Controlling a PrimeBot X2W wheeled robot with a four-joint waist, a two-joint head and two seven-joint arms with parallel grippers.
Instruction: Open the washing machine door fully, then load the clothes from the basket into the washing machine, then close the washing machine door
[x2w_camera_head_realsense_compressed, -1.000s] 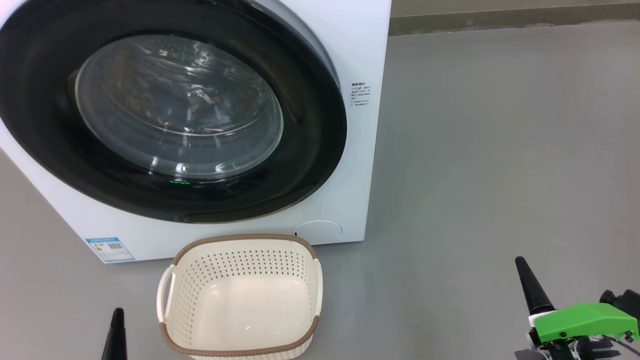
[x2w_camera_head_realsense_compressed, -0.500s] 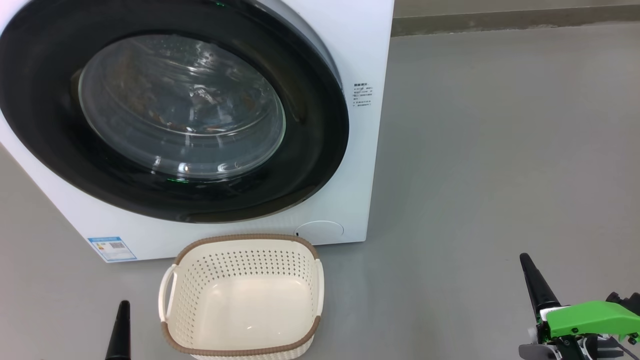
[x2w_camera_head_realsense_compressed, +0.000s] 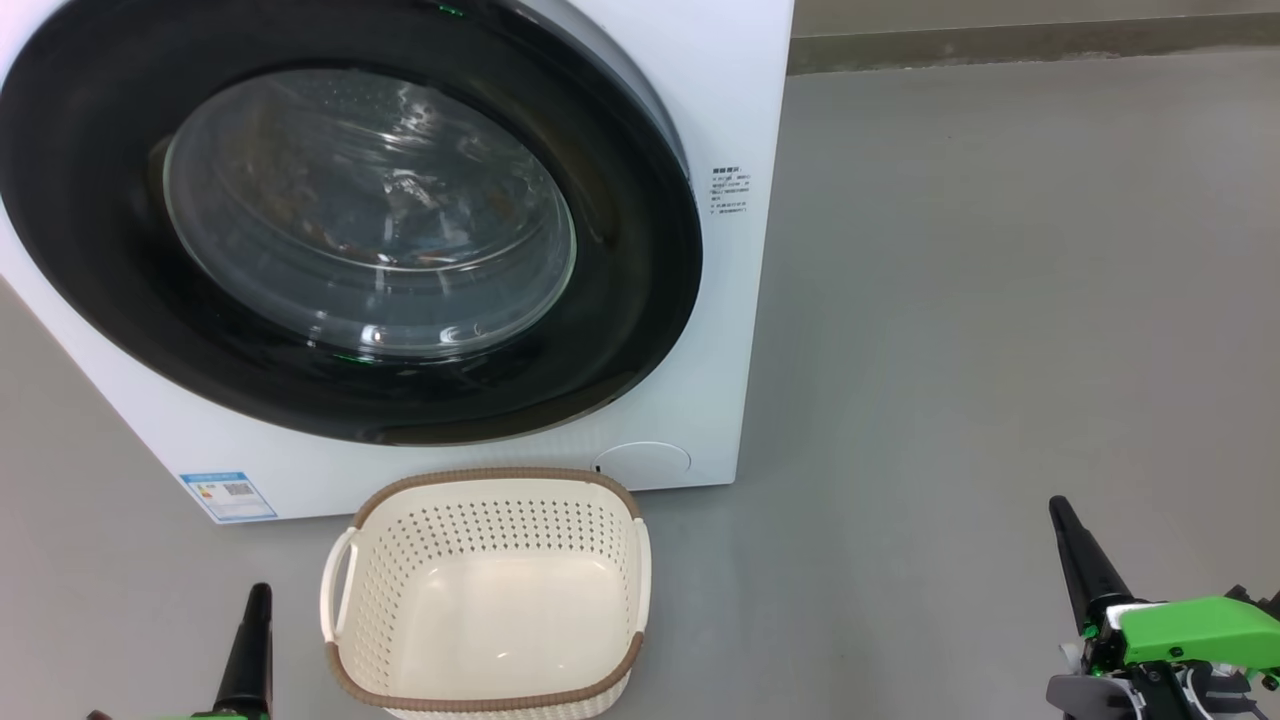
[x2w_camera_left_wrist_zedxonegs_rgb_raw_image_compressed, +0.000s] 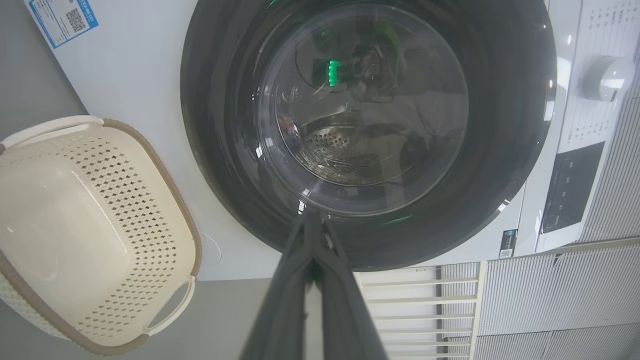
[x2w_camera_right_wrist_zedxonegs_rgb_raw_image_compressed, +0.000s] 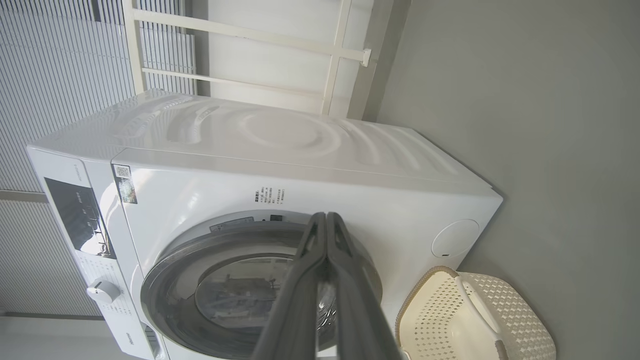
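Observation:
The washing machine (x2w_camera_head_realsense_compressed: 730, 90) stands at the left, and the washing machine door (x2w_camera_head_realsense_compressed: 640, 300) lies shut flat against its front. Dimly behind the door's glass I see the clothes (x2w_camera_head_realsense_compressed: 400, 215) as pale fabric with orange-brown marks. On the floor just in front sits the basket (x2w_camera_head_realsense_compressed: 490, 476), with nothing in it. To its left, low down, my left gripper (x2w_camera_head_realsense_compressed: 258, 600) is shut and holds nothing; it points at the door (x2w_camera_left_wrist_zedxonegs_rgb_raw_image_compressed: 500, 165) in the left wrist view. Far out to the right over the floor is my right gripper (x2w_camera_head_realsense_compressed: 1058, 512), also shut and holding nothing.
Grey floor (x2w_camera_head_realsense_compressed: 1000, 300) stretches open to the right of the machine, up to a dark skirting strip (x2w_camera_head_realsense_compressed: 1000, 40) at the back. A white rail frame (x2w_camera_right_wrist_zedxonegs_rgb_raw_image_compressed: 280, 45) and ribbed wall panels (x2w_camera_right_wrist_zedxonegs_rgb_raw_image_compressed: 60, 75) stand behind the machine.
My left gripper's tip has risen further into the head view beside the basket. The whole picture has drifted slightly, so the camera moved. Door, basket and both grippers' shut state are unchanged.

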